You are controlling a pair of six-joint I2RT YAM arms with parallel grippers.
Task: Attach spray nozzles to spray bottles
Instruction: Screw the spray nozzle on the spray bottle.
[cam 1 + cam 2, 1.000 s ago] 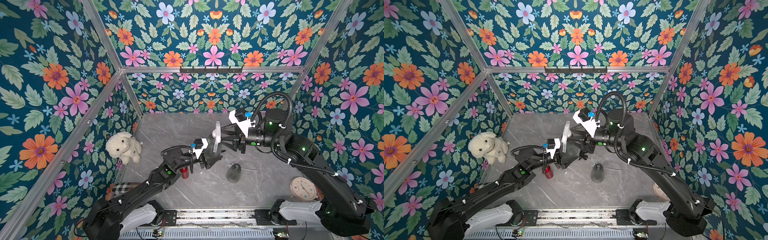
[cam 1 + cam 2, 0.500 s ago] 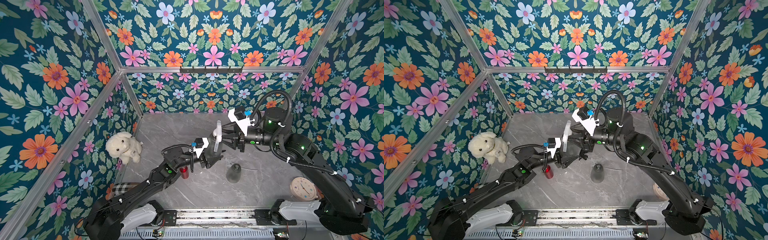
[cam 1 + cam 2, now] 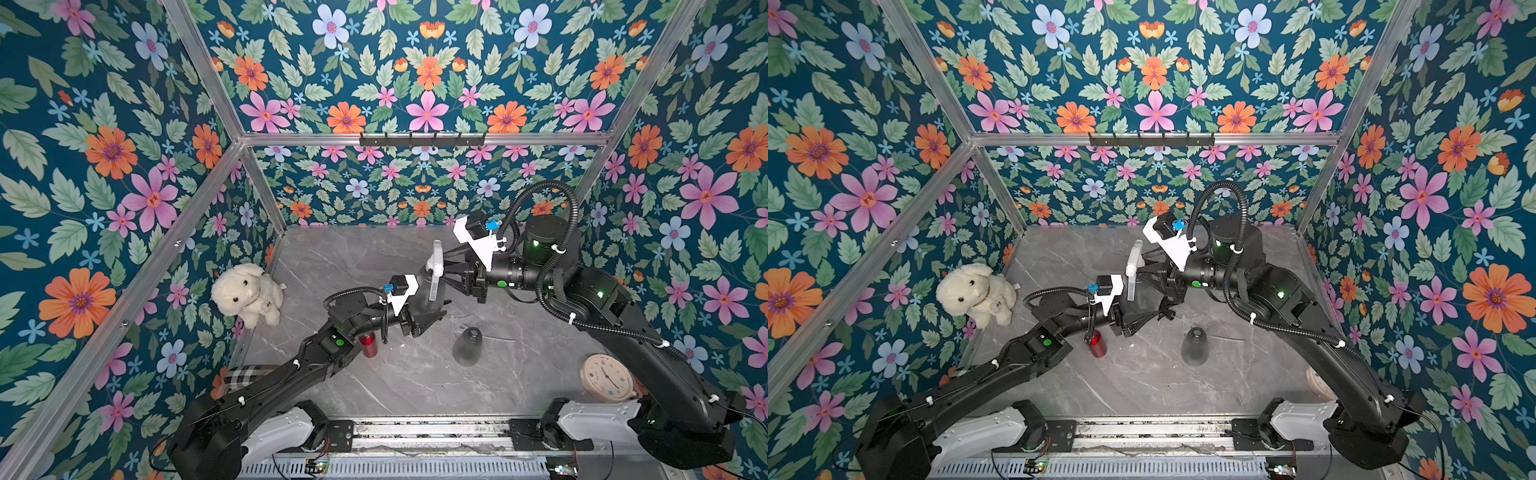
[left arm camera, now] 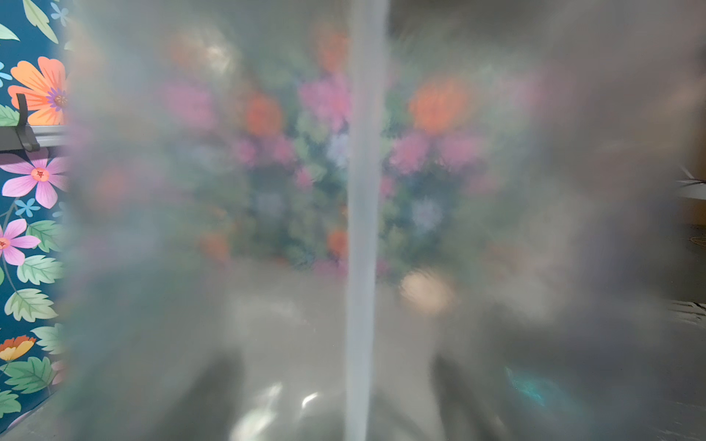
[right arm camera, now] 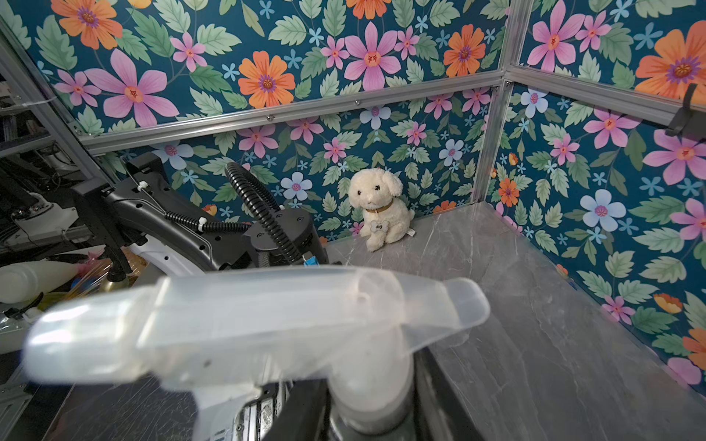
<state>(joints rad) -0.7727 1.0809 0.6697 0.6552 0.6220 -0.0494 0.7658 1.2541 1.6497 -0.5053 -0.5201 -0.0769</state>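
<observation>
Grey bottle (image 3: 424, 291) upright at mid-table, clamped in the left gripper (image 3: 432, 309). Right gripper (image 3: 446, 269) pinches the whitish nozzle (image 3: 436, 257) on its neck. Second grey bottle (image 3: 467, 345) and red bottle (image 3: 368, 343) stand nearer.

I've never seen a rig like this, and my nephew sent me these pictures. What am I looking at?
Two black robot arms with pincer grippers work over a grey table. Two pictures look down from overhead; two come from wrist cameras. The left gripper holds a smoky grey bottle, which fills its wrist view. The right gripper flanks a whitish spray nozzle on that bottle; whether it grips is unclear. Also there: a second grey bottle, a red bottle, a plush dog, a clock.
</observation>
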